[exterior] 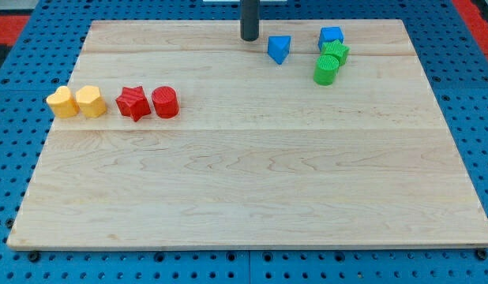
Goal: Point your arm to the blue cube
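Blue triangular block nearest | my tip (pixel 249 38) (bare rod, no fingers) touches nothing | blue cube (pixel 331 36) well right

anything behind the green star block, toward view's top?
The blue cube sits directly behind the green star, apparently touching. Its lower front is covered by the star.

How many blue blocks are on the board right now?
2. The blue cube sits near the view's top right, touching the green star block below it. The blue triangular block lies to its left, just right of my tip. None seems hidden.
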Available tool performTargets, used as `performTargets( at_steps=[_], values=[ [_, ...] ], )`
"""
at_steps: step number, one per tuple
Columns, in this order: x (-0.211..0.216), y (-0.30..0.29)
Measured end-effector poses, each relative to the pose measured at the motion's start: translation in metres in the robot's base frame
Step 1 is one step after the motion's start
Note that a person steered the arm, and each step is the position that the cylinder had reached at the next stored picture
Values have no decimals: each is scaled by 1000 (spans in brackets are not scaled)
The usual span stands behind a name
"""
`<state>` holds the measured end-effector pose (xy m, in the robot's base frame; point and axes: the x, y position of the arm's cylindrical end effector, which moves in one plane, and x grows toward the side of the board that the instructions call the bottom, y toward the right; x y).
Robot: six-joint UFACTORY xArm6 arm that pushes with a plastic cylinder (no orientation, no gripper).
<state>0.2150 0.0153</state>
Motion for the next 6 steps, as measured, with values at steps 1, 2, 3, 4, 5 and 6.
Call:
performTargets(
  at_steps=[1, 2, 3, 4, 5, 6],
  values=[
    [-19, 91],
    [-11, 196],
    [11, 208],
    [25, 161],
    [41, 105],
    [53, 52]
  ],
)
